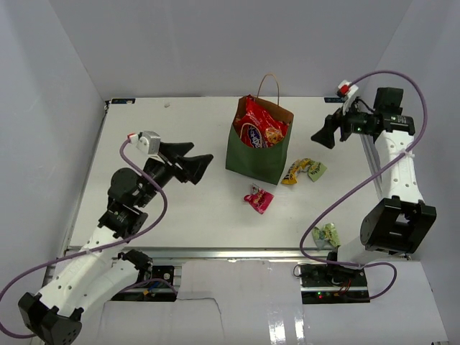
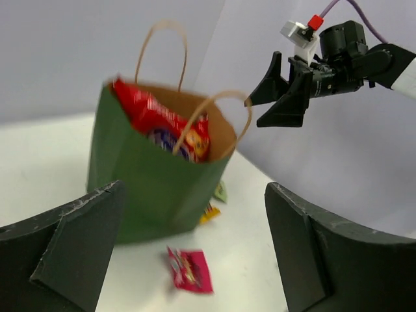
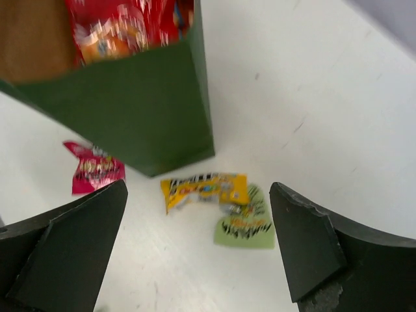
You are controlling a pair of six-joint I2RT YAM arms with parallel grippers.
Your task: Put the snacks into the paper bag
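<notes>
The dark green paper bag (image 1: 257,151) stands upright mid-table with the red chip bag (image 1: 259,123) inside; it also shows in the left wrist view (image 2: 149,175) and the right wrist view (image 3: 130,110). A pink packet (image 1: 259,198) lies in front of the bag, also seen in the left wrist view (image 2: 190,270). A yellow candy pack (image 1: 295,172) and a light-green wrapper (image 1: 315,169) lie to the bag's right, below my right gripper in its wrist view (image 3: 205,188) (image 3: 246,224). My left gripper (image 1: 200,167) is open and empty, left of the bag. My right gripper (image 1: 325,134) is open and empty, raised right of the bag.
Another light-green wrapper (image 1: 327,235) lies at the table's near right edge by the right arm's base. White walls enclose the table on three sides. The bag's thin loop handles (image 1: 270,86) stick up above its rim.
</notes>
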